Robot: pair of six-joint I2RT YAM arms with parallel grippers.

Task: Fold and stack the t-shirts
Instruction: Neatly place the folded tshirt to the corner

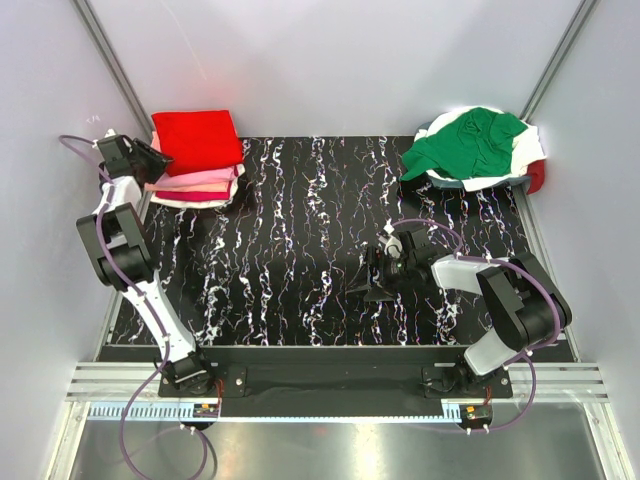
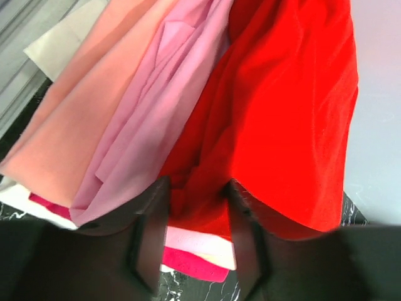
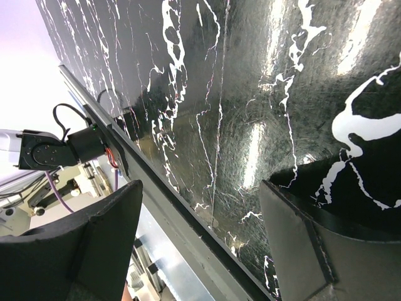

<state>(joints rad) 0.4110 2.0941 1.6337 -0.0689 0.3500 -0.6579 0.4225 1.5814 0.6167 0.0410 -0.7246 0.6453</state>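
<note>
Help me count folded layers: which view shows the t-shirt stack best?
Left wrist: the stack fills it, bright red t-shirt, pink t-shirt, salmon t-shirt fanned apart. Top external shows it whole but small, red on top. Right wrist shows mostly tabletop.

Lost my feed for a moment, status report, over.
Left jaws straddling bright red shirt's edge atop folded stack, grip unclear. Right jaws open, empty, over table. Green shirt unfolded on other shirts, far right. No obstruction seen.

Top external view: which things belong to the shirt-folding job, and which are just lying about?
Job: bright red t-shirt on top at far left, pink t-shirt and salmon t-shirt under it, green t-shirt heaped at far right.
Lying about: marbled mat.
</note>
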